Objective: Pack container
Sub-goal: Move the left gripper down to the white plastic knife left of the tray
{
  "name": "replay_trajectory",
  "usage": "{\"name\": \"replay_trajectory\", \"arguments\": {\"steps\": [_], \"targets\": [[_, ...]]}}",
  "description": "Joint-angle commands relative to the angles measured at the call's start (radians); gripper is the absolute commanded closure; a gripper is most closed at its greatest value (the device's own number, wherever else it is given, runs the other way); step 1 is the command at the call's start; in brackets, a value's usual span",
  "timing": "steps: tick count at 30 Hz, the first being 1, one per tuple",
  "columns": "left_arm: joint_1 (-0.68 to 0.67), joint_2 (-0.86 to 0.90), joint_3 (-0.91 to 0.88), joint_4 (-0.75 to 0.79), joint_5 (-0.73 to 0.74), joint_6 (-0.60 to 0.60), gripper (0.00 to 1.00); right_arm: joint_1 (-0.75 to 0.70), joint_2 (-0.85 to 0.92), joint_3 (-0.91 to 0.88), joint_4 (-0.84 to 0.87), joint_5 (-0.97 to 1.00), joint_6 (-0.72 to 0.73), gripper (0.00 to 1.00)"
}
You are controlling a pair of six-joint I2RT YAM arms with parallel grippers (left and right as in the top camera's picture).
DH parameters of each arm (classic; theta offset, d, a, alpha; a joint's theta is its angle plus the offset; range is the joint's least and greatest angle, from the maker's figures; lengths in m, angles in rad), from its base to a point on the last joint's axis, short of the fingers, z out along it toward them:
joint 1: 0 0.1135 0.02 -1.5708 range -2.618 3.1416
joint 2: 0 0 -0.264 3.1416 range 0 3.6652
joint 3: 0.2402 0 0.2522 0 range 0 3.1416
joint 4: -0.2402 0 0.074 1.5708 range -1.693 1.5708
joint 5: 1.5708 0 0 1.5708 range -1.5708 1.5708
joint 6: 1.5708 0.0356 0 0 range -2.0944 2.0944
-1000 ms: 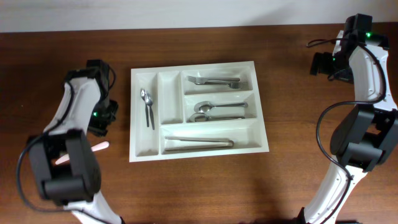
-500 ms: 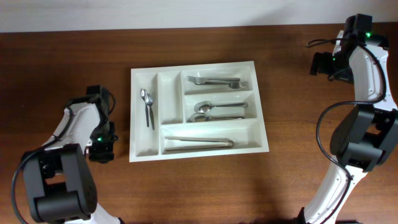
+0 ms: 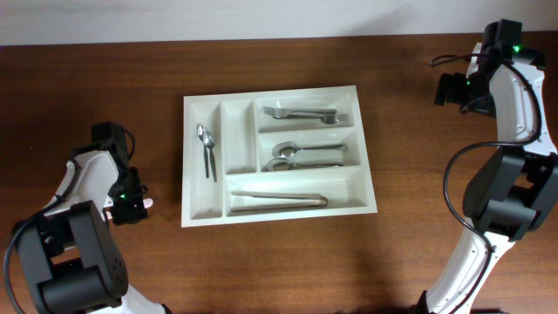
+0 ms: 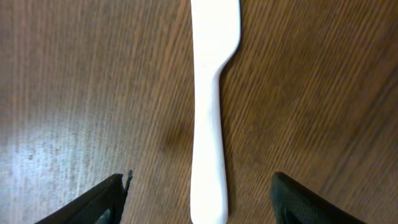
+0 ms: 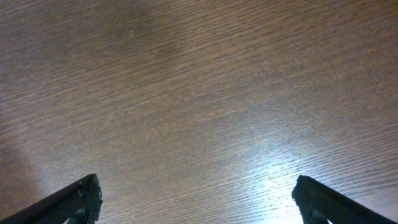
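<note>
Left gripper (image 4: pixel 200 198) swung back from white plastic five-compartment cutlery tray (image 3: pixel 270 92); jaws spread, straddling flat white plastic utensil (image 4: pixel 208 124). I expect pickup. Right gripper (image 5: pixel 199 200) spread, idle.

Desk (image 3: pixel 279 262) count:
- tray (image 3: pixel 187 174) ×1, with 5 compartments.
- teaspoons (image 3: pixel 207 150) ×2, in the tray's 9 o'clock slot.
- forks (image 3: pixel 301 113) at 1 o'clock: at least 2, stacked.
- larger spoons (image 3: pixel 305 157) at 3 o'clock: 2 bowls visible.
- long pieces (image 3: pixel 279 201) at 5 o'clock: overlapping, number unclear.
- white utensil (image 4: pixel 208 124) ×1, loose at the desk's 8 o'clock.
</note>
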Motion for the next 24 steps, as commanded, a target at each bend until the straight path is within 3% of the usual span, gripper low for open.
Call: {"name": "replay_trajectory", "arguments": {"steps": [1, 24], "targets": [[0.003, -0.005, -0.030, 0.007, 0.000, -0.006, 0.25, -0.002, -0.038, 0.017, 0.000, -0.005, -0.006, 0.01], [0.006, 0.032, -0.046, -0.053, 0.063, -0.002, 0.37, -0.002, -0.038, 0.017, 0.000, -0.005, -0.006, 0.01]]}}
